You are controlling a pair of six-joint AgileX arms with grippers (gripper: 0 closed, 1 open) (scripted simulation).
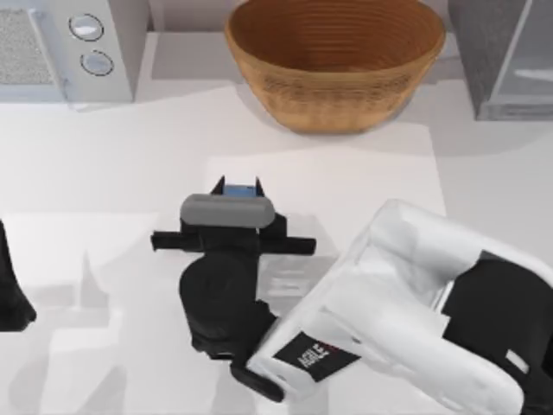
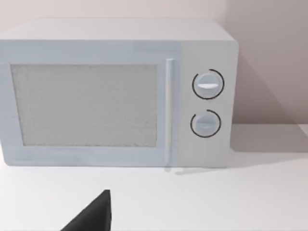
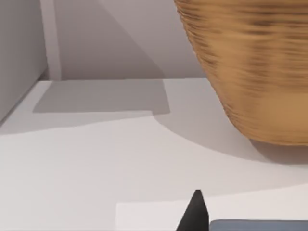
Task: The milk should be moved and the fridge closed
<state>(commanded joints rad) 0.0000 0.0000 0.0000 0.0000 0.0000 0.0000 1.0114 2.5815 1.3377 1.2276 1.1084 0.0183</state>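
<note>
Right gripper (image 1: pixel 235 187): you've got it over the middle of the table, pointing toward the far side, fingers straddling the milk (image 1: pixel 235 192). The wrist hides the contact, so you can't tell whether the pads are pressing or how wide the fingers stand.
Milk: a sliver of blue shows between the two dark fingertips, on the table, well short of the basket (image 1: pixel 335 60).
Step in hand: looks like the grasp on the carton, judging from where the fingers sit.
Doing it well: squeeze evenly on the flat sides and keep the carton upright; confirm the hold with a small lift before you travel.
Basket: big woven bowl at the far middle, just left of the fridge (image 1: pixel 505 56). Lift high enough, or swing near of it, so you don't clip the rim.
Fridge: far right corner, its pale door panel seems to stand ajar, so closing is not yet done.
Microwave (image 2: pixel 115 91): far left, door shut, leave it be.
Left gripper (image 1: pixel 13 285): parked at the near left edge.
</note>
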